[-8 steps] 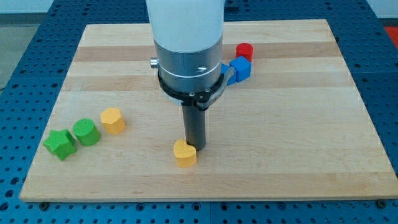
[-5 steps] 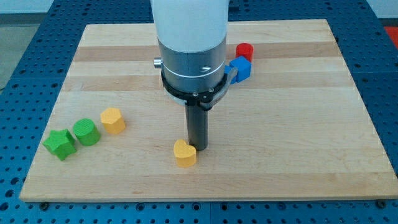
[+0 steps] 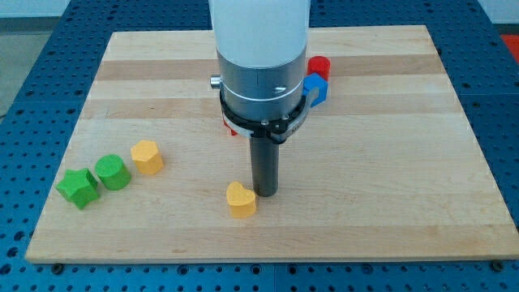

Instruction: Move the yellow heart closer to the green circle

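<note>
Arm shifted right; my tip [image 3: 264,193] beside yellow heart [image 3: 241,199], arm hiding blocks behind.

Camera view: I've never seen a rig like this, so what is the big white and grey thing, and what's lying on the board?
It is a robot arm seen by one camera, whose mounting is not on record. It has no hand and holds nothing; it ends in a dark rod, and my tip is close to the wooden board, pushing no blocks. The tip stands just right of the yellow heart. Toward the view's left lie another yellow block, the green circle and a green block. Blue and red blocks show behind the arm.
</note>
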`<state>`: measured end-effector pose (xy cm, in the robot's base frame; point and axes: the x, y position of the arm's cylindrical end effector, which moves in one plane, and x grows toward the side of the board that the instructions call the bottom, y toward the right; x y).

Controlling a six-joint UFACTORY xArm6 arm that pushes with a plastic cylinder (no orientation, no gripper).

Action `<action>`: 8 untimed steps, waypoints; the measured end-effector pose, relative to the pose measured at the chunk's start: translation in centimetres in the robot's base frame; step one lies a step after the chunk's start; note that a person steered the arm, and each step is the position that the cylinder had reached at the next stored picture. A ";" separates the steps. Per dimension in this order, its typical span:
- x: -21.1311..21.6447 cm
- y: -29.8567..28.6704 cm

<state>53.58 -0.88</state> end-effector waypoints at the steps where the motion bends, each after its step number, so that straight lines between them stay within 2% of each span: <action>1: 0.4 0.1; 2: 0.6 2.6; 3: 1.2 2.1; 4: 3.6 -4.0; 6: 1.1 -14.1; 7: 0.7 -12.9; 8: 0.0 -7.0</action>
